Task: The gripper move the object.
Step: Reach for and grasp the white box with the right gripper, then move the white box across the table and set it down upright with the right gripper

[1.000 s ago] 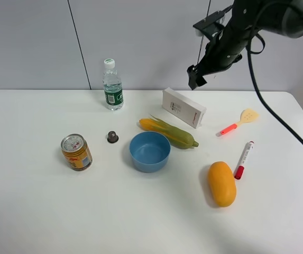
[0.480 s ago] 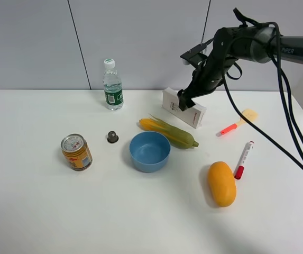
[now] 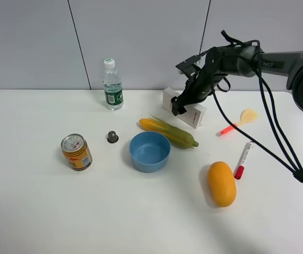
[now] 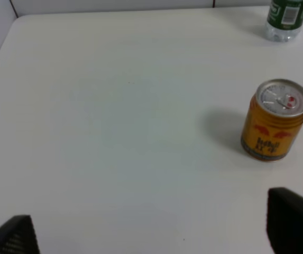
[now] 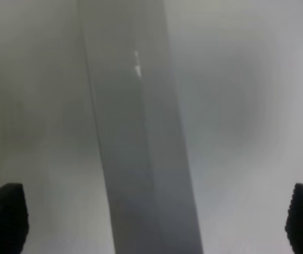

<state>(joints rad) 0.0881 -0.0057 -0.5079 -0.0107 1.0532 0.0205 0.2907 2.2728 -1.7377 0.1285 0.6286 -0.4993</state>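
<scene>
The long white box (image 3: 195,115) lies on the white table (image 3: 35,211) at the back, just behind the corn cob (image 3: 170,133). My right gripper (image 3: 178,106) has come down over the box's left part. In the right wrist view the box (image 5: 140,159) fills the middle as a blurred grey-white bar, and the right gripper (image 5: 156,222) is open with its black fingertips (image 5: 3,217) far apart on either side of it. My left gripper (image 4: 154,233) is open and empty over bare table, out of the exterior view.
A water bottle (image 3: 112,85), a yellow can (image 3: 76,152), a small dark cap (image 3: 112,137) and a blue bowl (image 3: 149,151) stand left of the box. A mango (image 3: 222,183), a red-capped marker (image 3: 244,159) and a small spatula (image 3: 238,121) lie to the right. The can (image 4: 274,127) shows in the left wrist view.
My right arm has come down and to the left from high above the table, and its gripper now sits over the white box. The box and other things have not moved.
</scene>
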